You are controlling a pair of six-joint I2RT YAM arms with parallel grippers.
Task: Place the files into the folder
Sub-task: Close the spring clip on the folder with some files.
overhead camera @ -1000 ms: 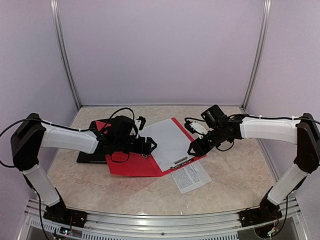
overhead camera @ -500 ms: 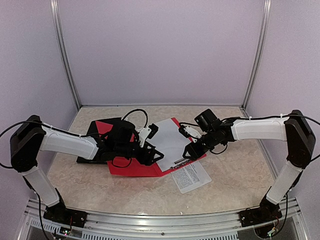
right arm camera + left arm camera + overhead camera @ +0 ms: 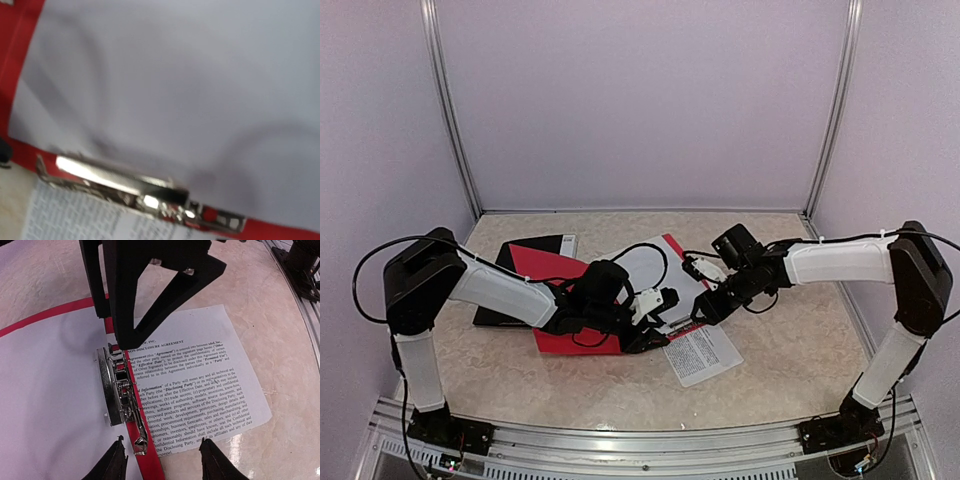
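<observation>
The red folder lies open on the table with a blank white sheet on its right half, under a metal clip at the folder's edge. A printed sheet lies on the table, partly under that edge; it also shows in the left wrist view. My left gripper is open and empty, its tips straddling the clip's lever and the red edge. My right gripper shows as black fingers part open, tips at the clip's far end. The right wrist view is a blurred close-up of the clip.
A black board lies under the folder's left side. The marble tabletop is bounded by a metal rail at the near edge and grey walls on the other sides.
My left arm has swung right across the folder, from its middle to the clip at its near edge. My right gripper has shifted a little left and down onto the clip.
</observation>
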